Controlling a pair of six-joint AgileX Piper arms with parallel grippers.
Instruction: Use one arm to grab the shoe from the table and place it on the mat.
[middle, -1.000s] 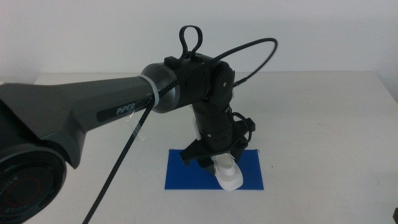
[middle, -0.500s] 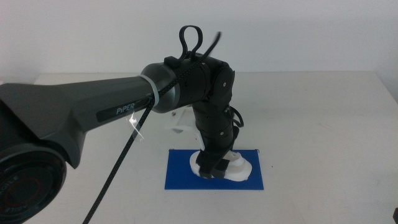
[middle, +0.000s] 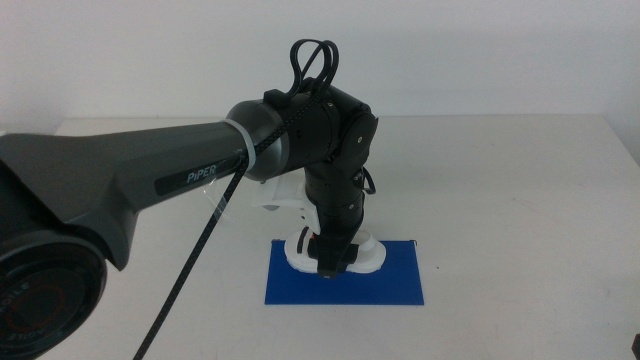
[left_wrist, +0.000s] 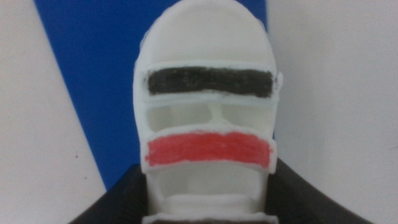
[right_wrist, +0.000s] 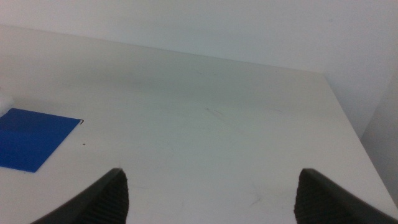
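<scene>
Since half a second ago, shifted toward the far left part of the mat (middle: 395, 285); shoe (middle: 368, 256) carried along, now lying across the mat's far edge rather than nearer its middle, partly over the table (middle: 520, 190). A second ago, held nearer the mat's front, heel pointing at the camera.

Left arm (middle: 180, 180) reaching in from the left side, elbow high, wrist bent steeply down, cable looped above the joint. Left gripper (middle: 330, 262) pointed down at the mat, jaws clamped on either side of the shoe around its middle; black strap and red strap seen directly ahead of the jaws in the wrist view, shoe (left_wrist: 208, 118) over the blue mat (left_wrist: 93, 81).

Right gripper (right_wrist: 211, 193) waiting well away from the mat, jaws spread wide over bare table.
</scene>
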